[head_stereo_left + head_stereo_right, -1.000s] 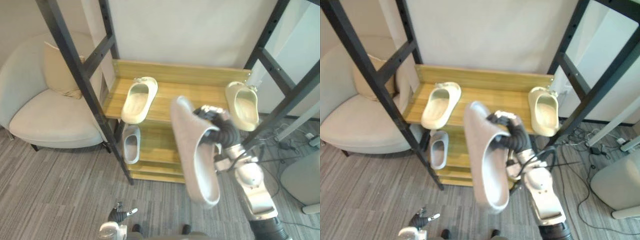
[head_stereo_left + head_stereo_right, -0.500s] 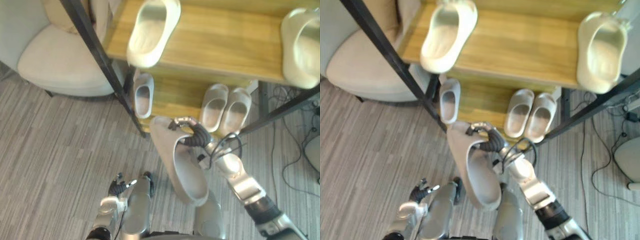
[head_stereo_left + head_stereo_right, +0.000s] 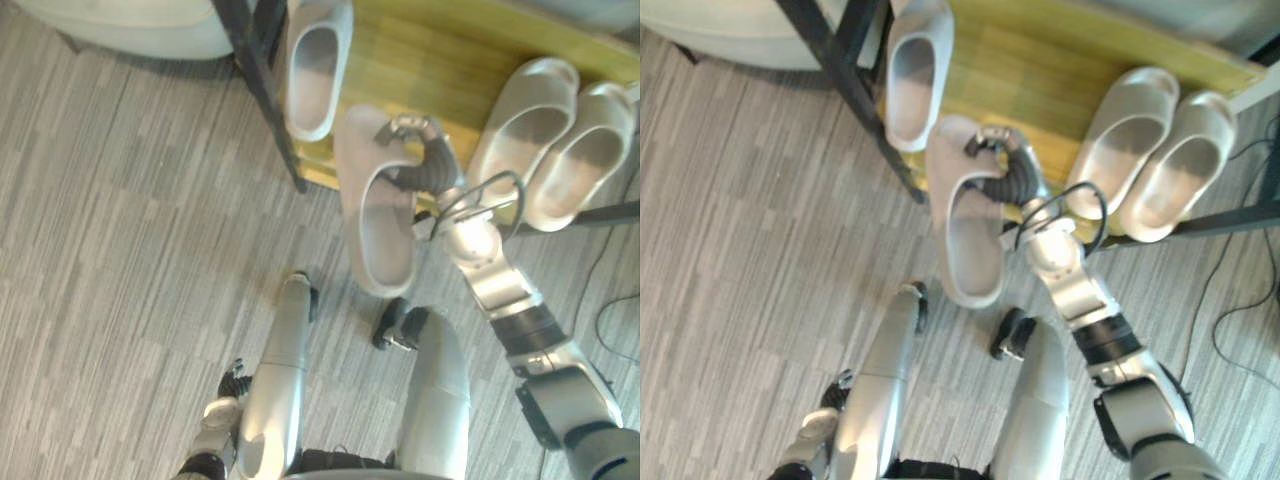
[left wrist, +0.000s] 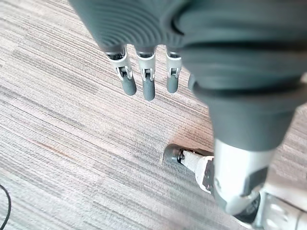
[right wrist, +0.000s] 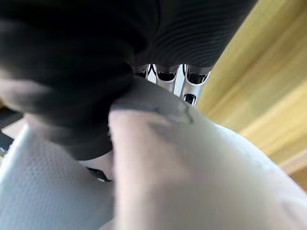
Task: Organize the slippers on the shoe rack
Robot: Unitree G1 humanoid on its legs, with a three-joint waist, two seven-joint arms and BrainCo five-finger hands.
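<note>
The grey slipper (image 3: 381,215) sits just right of centre in the left eye view, its opening turned up to the camera, its toe at the front edge of the wooden bottom shelf (image 3: 440,55) and its heel over the striped grey carpet (image 3: 130,230); whether the toe touches the wood cannot be told. The right hand (image 3: 432,168) grips it at the upper right side, fingers (image 3: 402,124) curled over the strap and into the opening, and the right wrist view shows the pale upper pressed close under the hand's dark cover. On the shelf, up and to the left, a single pale slipper (image 3: 314,65) lies beside the black rack post (image 3: 262,90). At the upper right a pair of pale slippers (image 3: 552,140) lies side by side, heels at the shelf's edge. The left hand (image 4: 148,85) hangs at the lower left over the carpet, fingers straight and holding nothing.
</note>
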